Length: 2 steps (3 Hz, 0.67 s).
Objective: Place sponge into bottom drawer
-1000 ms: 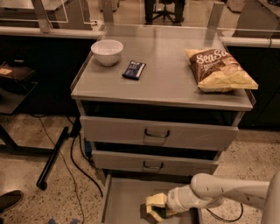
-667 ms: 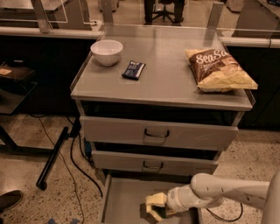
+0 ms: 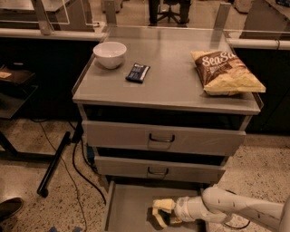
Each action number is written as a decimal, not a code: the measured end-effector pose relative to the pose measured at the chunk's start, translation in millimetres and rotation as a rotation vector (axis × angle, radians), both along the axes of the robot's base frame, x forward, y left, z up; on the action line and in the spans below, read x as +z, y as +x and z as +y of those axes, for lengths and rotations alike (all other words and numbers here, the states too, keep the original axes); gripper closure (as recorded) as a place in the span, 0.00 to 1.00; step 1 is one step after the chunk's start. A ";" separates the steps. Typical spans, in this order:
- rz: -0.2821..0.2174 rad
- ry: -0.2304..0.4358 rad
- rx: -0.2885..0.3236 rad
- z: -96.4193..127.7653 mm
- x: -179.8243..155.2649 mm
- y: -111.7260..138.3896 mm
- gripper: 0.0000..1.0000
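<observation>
Smooth pale plastic jaws above matt grey metal bottom drawer (image 3: 130,205)

Setting: lab or office workspace.
Evidence: 1 grey metal 3-drawer cabinet (image 3: 167,86), centre; speckled terrazzo floor (image 3: 27,149), 8 o'clock; loose black cables (image 3: 77,172), 8 o'clock; 1 wheeled office chair (image 3: 170,9), 12 o'clock.
My gripper (image 3: 162,214): 5 o'clock, over the open bottom drawer (image 3: 129,204).

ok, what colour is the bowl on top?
White bowl, camera view. Claw sits low over the bottom drawer.
</observation>
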<state>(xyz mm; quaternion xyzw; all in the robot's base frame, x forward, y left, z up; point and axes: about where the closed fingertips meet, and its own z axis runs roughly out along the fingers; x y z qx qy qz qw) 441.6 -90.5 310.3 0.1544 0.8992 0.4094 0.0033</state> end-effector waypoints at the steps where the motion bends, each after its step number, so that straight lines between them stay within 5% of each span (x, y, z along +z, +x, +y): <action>1: 0.022 0.000 -0.150 -25.9 -27.5 15.2 1.00; 2: 0.023 -0.003 -0.153 -24.1 -29.2 15.3 1.00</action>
